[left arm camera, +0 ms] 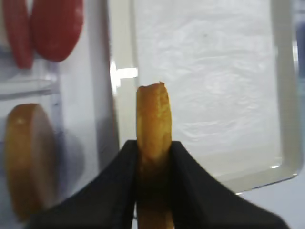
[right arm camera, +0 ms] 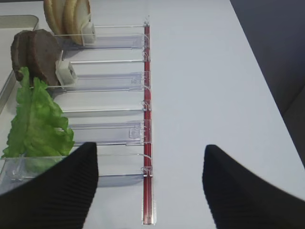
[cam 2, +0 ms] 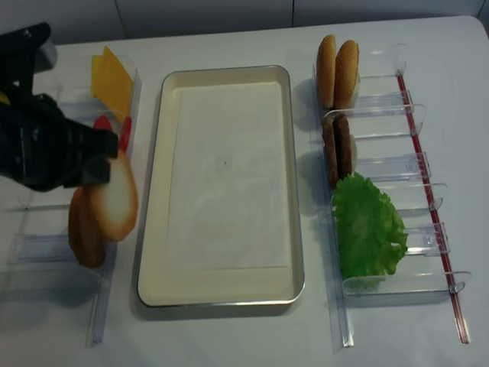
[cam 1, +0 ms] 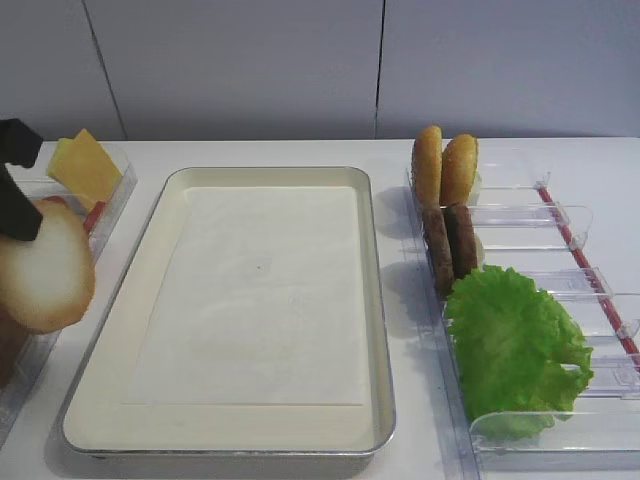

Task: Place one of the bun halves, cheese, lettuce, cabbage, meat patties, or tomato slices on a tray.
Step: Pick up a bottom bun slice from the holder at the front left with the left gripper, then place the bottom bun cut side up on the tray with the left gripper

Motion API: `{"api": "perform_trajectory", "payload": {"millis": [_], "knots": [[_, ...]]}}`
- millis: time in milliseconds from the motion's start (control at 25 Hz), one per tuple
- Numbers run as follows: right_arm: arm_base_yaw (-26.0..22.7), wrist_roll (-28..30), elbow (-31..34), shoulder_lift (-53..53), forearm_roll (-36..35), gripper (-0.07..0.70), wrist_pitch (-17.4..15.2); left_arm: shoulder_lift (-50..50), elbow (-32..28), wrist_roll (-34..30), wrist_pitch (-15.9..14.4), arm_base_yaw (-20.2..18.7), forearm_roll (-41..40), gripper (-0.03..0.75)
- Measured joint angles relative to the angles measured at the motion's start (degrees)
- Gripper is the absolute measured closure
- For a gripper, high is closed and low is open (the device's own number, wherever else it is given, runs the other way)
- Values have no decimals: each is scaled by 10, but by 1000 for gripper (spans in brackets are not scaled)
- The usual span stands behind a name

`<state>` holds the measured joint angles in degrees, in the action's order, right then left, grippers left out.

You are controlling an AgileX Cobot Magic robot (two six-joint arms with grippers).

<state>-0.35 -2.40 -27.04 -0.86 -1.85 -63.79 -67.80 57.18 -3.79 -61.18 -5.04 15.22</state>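
The left gripper (left arm camera: pixel 153 157) is clamped on a bun half (cam 2: pixel 113 200), its two fingers (left arm camera: pixel 121 167) pressed flat against both faces, the bun standing on edge between them. Bun and fingers are just left of the tray (cam 2: pixel 286 168), over its left rim; the white liner (cam 1: pixel 260 300) lies beyond the fingertips. Tomato slices (left arm camera: pixel 56 28) and another bun half (left arm camera: pixel 26 157) sit in the bin to the fingers' left. The right gripper (right arm camera: pixel 150 164) is spread wide, holding nothing, in front of clear bins (right arm camera: pixel 114 131); lettuce (right arm camera: pixel 35 121) and meat patties (right arm camera: pixel 33 55) lie left of its fingers.
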Motion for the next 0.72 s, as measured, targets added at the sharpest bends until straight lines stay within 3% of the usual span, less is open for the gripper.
{"api": "perform_trajectory", "payload": {"millis": [320, 560, 720], "knots": [[0, 0, 0, 0, 0, 124, 0, -14, -55, -124, 73, 0, 246, 559], [0, 0, 0, 0, 0, 124, 0, -95, -75, -248, 78, -7, 394, 559], [0, 0, 0, 0, 0, 124, 0, -152, -75, -283, 80, -36, 440, 559]]}}
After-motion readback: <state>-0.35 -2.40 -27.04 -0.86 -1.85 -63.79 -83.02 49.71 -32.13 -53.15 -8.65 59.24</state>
